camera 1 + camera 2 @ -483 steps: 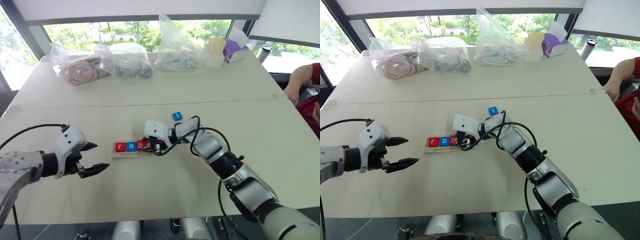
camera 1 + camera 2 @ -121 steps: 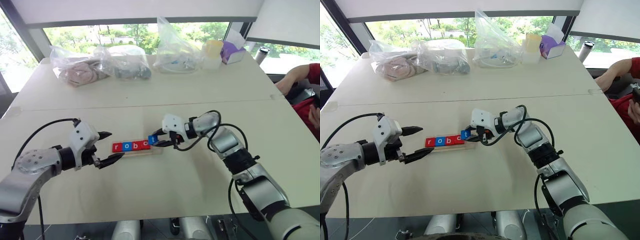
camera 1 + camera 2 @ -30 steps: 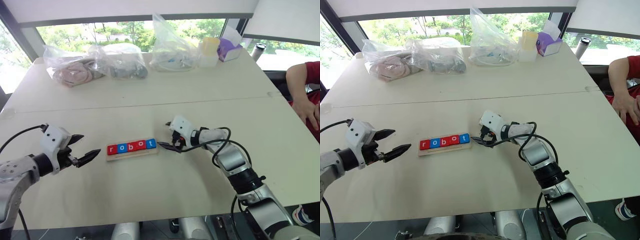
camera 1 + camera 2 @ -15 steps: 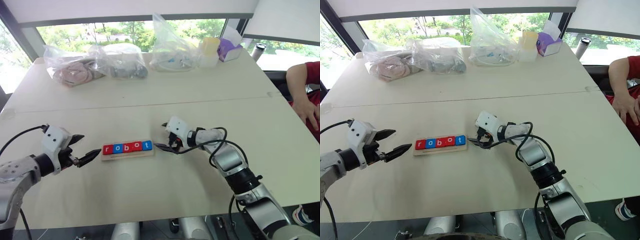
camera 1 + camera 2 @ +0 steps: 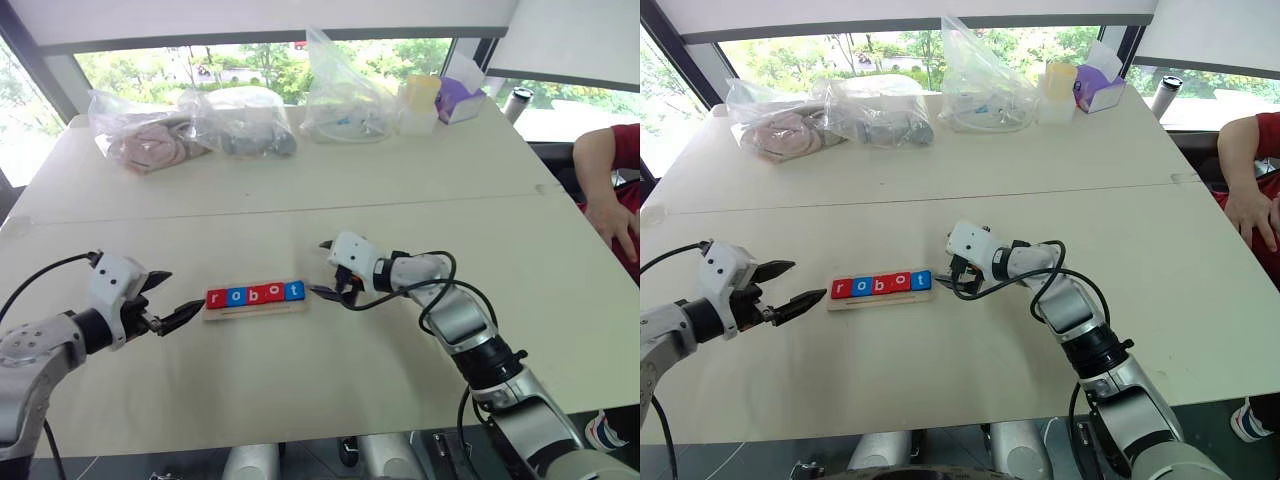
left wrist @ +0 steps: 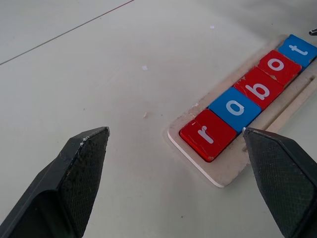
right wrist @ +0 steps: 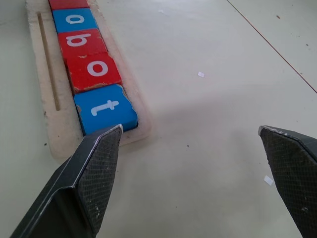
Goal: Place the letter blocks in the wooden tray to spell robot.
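1. Five letter blocks (image 5: 255,295) sat in the wooden tray (image 5: 256,308), center frame, spelling robot.
2. Right end effector (image 5: 326,269) had released "t", wide, empty.
3. Left end effector (image 5: 170,297) wide, empty; task judged complete.

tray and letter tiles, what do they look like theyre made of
The wooden tray looks like pale unfinished wood or plywood: matte, light grain, a routed groove along one side. The letter blocks look like painted wood, though plastic is possible: glossy red and blue faces with white printed letters, and paint chipped at some edges, showing lighter material underneath.
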You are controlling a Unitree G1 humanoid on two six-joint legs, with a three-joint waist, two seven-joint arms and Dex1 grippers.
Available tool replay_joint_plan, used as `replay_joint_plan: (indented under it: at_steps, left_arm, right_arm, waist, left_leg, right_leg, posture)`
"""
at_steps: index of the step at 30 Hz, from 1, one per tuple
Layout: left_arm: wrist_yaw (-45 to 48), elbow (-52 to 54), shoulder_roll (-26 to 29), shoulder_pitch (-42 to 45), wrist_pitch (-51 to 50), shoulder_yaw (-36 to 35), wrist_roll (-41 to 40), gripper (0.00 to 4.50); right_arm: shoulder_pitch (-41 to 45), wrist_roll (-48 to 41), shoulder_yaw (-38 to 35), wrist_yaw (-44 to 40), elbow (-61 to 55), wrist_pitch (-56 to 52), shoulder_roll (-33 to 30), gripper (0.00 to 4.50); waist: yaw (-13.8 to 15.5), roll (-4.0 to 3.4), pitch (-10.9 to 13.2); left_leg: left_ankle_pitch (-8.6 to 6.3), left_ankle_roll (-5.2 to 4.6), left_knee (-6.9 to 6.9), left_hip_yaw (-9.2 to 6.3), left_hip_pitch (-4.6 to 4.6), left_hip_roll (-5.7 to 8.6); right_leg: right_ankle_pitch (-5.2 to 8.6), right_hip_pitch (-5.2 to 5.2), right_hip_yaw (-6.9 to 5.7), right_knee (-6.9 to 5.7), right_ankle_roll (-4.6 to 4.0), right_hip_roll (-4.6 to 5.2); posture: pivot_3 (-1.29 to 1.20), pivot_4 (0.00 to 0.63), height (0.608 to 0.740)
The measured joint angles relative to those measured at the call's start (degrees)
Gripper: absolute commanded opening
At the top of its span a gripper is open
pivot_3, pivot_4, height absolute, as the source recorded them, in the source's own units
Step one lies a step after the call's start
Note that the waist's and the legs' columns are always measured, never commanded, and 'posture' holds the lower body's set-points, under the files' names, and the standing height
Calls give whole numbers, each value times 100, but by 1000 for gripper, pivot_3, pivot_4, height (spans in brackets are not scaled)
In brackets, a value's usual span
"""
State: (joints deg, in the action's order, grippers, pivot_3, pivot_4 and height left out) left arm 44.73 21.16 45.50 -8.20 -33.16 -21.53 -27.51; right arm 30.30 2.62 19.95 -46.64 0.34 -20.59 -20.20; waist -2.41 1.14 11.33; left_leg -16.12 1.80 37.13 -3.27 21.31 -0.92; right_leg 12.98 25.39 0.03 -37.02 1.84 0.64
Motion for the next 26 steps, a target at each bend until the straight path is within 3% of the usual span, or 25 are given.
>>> replay_joint_plan:
  at_steps: [20, 24, 26]
  left_arm:
    - [-102, 0, -70, 4, 38, 9, 65, 4500]
    - [12, 230, -51, -308, -37, -257, -103, 4500]
    - [191, 390, 34, -701, -201, -610, -318, 4500]
  right_arm:
    - [-49, -185, 88, 4, 43, -59, 245, 4467]
    - [-206, -1053, -622, -222, -1020, -889, -23, 4467]
    - [-473, -1776, -1144, -439, -2013, -1625, -458, 4467]
  waist:
    - [0, 1, -1]
    - [6, 1, -1]
    - [10, 3, -2]
  left_leg:
    - [0, 0, 1, -1, 0, 0]
    - [0, 0, 0, -3, 4, -1]
    - [-1, -1, -2, -5, 3, -1]
  right_leg:
    - [-3, 0, 0, -2, -4, 0]
    - [-4, 1, 0, 0, -3, 4]
    - [0, -2, -2, 3, 2, 7]
  posture:
    - [0, 150, 740]
    - [0, 150, 740]
    - [0, 150, 740]
